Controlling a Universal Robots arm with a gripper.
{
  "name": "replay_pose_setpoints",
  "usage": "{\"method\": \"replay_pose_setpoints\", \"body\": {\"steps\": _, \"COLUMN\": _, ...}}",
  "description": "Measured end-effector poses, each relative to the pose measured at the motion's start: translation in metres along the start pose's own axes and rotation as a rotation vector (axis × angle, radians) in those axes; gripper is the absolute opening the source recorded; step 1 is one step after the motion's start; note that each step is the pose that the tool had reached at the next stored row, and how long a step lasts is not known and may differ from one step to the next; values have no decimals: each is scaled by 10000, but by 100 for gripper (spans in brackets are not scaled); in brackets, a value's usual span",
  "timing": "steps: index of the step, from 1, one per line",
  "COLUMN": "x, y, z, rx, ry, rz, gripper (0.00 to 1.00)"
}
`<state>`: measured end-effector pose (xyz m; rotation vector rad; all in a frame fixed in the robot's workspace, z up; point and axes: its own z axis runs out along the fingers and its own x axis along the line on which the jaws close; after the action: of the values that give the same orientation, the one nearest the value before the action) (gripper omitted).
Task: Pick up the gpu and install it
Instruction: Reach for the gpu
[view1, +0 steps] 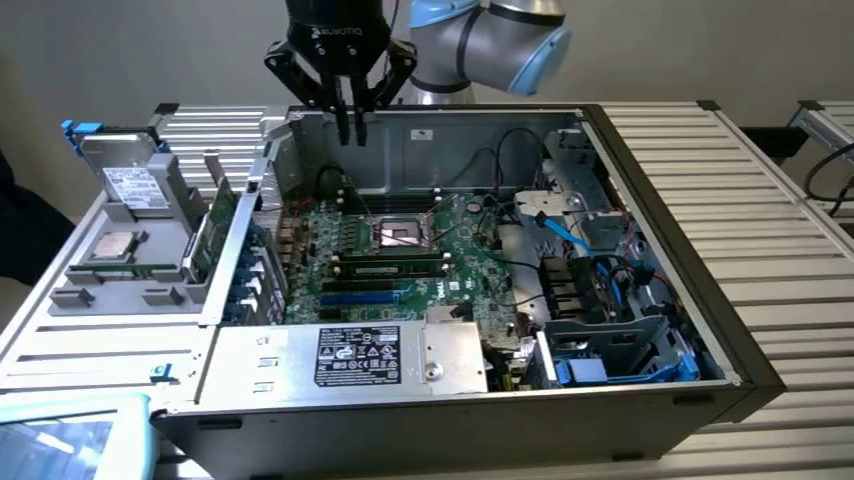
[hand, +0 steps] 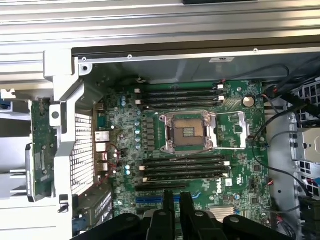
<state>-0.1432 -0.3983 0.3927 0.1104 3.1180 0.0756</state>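
The gpu (view1: 211, 236) is a green card standing on edge in a grey parts holder (view1: 127, 290) at the exterior view's left, just outside the open computer case (view1: 667, 300). The wrist view shows the gpu's green board (hand: 42, 150) beside the case's perforated rear wall. My gripper (view1: 350, 125) hangs above the open case, well apart from the gpu. Its black fingers (hand: 167, 212) stand close together with a slim gap and nothing between them. Below the gripper (hand: 176, 212) lies the motherboard (hand: 240, 120) with its bare processor socket (hand: 189, 132).
A silver white-labelled drive (view1: 134, 185) and a processor chip (view1: 114, 245) sit in the holder. The power supply (view1: 354, 355) fills the case's near side. Blue and black cables (view1: 574, 240) crowd the case's right. Memory slots (hand: 182, 165) flank the socket. Ribbed metal table (view1: 747, 180) surrounds everything.
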Motion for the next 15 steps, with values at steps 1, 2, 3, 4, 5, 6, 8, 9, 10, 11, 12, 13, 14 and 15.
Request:
{"method": "replay_pose_setpoints", "body": {"steps": 1, "x": 45, "y": -3, "z": -1, "rx": 0, "ry": 0, "rz": 1, "gripper": 25}}
{"method": "replay_pose_setpoints", "body": {"steps": 2, "x": 90, "y": -5, "z": -2, "rx": 0, "ry": 0, "rz": 1, "gripper": 32}}
{"method": "replay_pose_setpoints", "body": {"steps": 3, "x": 134, "y": -6, "z": -3, "rx": 0, "ry": 0, "rz": 0, "gripper": 37}}
{"method": "replay_pose_setpoints", "body": {"steps": 4, "x": 179, "y": -5, "z": -3, "rx": -1, "ry": 0, "rz": 0, "gripper": 37}}
{"method": "replay_pose_setpoints", "body": {"steps": 5, "x": 224, "y": -3, "z": -4, "rx": -1, "ry": 0, "rz": 1, "gripper": 44}}
{"method": "replay_pose_setpoints", "body": {"steps": 6, "x": 271, "y": -1, "z": -6, "rx": 0, "ry": 1, "rz": 1, "gripper": 44}}
{"method": "replay_pose_setpoints", "body": {"steps": 8, "x": 364, "y": 3, "z": -7, "rx": -1, "ry": 0, "rz": 0, "gripper": 44}}
{"method": "replay_pose_setpoints", "body": {"steps": 9, "x": 410, "y": 5, "z": -8, "rx": 0, "ry": 0, "rz": 2, "gripper": 44}}
{"method": "replay_pose_setpoints", "body": {"steps": 10, "x": 456, "y": 6, "z": -8, "rx": -1, "ry": 0, "rz": 0, "gripper": 44}}
{"method": "replay_pose_setpoints", "body": {"steps": 11, "x": 499, "y": 7, "z": -9, "rx": -1, "ry": 0, "rz": 0, "gripper": 44}}
{"method": "replay_pose_setpoints", "body": {"steps": 12, "x": 547, "y": 8, "z": -10, "rx": -1, "ry": -1, "rz": 0, "gripper": 44}}
{"method": "replay_pose_setpoints", "body": {"steps": 13, "x": 593, "y": 9, "z": -11, "rx": -1, "ry": 0, "rz": 2, "gripper": 44}}
{"method": "replay_pose_setpoints", "body": {"steps": 14, "x": 637, "y": 10, "z": -12, "rx": 0, "ry": 0, "rz": 0, "gripper": 44}}
{"method": "replay_pose_setpoints", "body": {"steps": 15, "x": 682, "y": 10, "z": -12, "rx": -1, "ry": 0, "rz": 0, "gripper": 44}}
